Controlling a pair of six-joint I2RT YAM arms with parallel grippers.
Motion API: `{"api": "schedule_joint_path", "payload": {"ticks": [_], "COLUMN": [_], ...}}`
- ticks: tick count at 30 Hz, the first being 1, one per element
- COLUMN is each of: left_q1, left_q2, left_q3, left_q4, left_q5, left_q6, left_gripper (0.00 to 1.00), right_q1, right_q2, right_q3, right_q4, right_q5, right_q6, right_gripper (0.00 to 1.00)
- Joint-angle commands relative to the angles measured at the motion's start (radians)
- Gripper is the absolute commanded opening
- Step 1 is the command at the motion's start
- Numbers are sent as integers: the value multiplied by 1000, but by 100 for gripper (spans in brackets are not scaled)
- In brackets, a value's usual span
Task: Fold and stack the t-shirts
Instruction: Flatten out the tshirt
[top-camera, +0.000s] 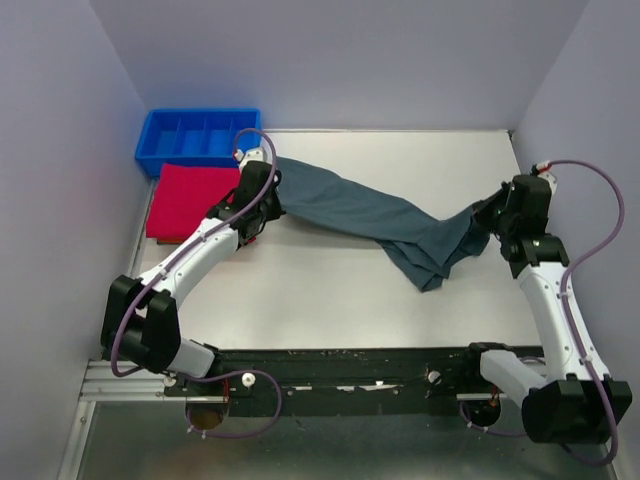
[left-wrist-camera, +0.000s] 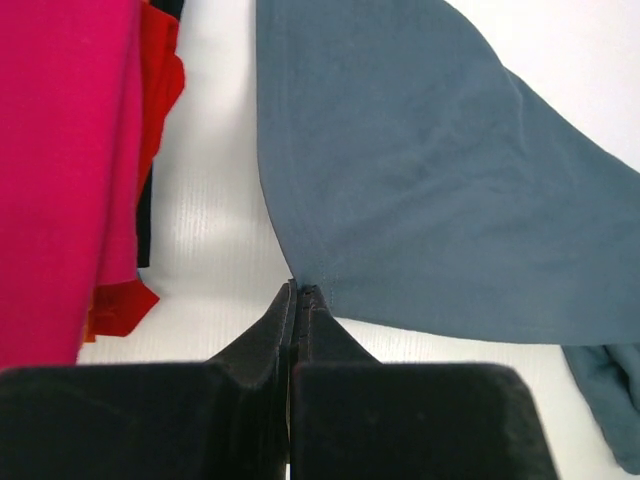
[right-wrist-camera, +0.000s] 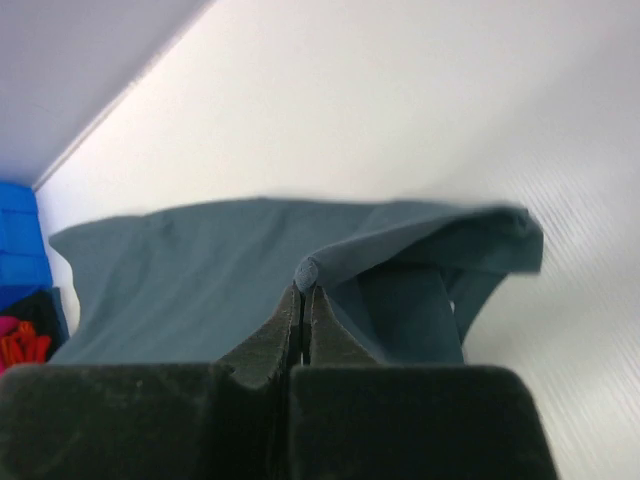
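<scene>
Pale lilac walls (top-camera: 350, 60) close in a white bench (top-camera: 330, 300), with a black rail (top-camera: 330, 365) along its near edge where both arms are bolted.

The left hand (left-wrist-camera: 301, 290) is pressed fully closed on a hemmed corner of the grey-blue shirt (top-camera: 360, 210) — no gap shows between the fingers, and the cloth is pinched right at their tips. The right hand (right-wrist-camera: 303, 288) is clamped just as tight on a bunched fold at the shirt's other end, where the cloth stands up off the bench.

The left arm (top-camera: 190, 260) reaches diagonally from its near-left base toward the far left of the bench. The right arm (top-camera: 560, 300) rises from the near right and bends inward, its hand pointing left at the shirt.

The shirt runs stretched between the two hands across the middle of the bench, from far left down toward the right, with a loose part drooping onto the surface near the right hand.

Just left of the left hand lies a red stack (top-camera: 190, 195) of folded cloth — magenta on top, red and a dark layer showing at its edge. Behind it, in the far left corner, sits a blue bin (top-camera: 195, 140) with compartments.
</scene>
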Motion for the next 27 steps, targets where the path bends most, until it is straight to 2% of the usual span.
{"api": "schedule_joint_path", "payload": {"ticks": [1, 4, 7, 12, 15, 19, 21, 27], "left_q1": [67, 100, 126, 152, 152, 152, 150, 152], "left_q2": [37, 135, 209, 166, 65, -149, -228, -325], "left_q3": [135, 337, 624, 882, 907, 775, 769, 853], "left_q4": [-44, -148, -286, -401, -435, -388, -415, -470], "left_q5": [24, 30, 33, 71, 78, 49, 39, 21], "left_q6": [6, 26, 50, 61, 66, 55, 47, 57], "left_gripper": [0, 0, 0, 0, 0, 0, 0, 0], "right_q1": [-8, -13, -17, -17, -20, -19, -17, -20], "right_q2": [133, 205, 243, 253, 149, -49, -115, -169], "right_q3": [221, 408, 603, 929, 949, 902, 912, 1091], "right_q4": [-47, -105, -172, -285, -234, -150, -138, -191], "right_q5": [-26, -20, -36, -95, -193, -217, -233, -196], "right_q6": [-54, -43, -26, -80, -120, -124, -139, -169], "right_gripper": [1, 1, 1, 1, 1, 1, 1, 1]}}
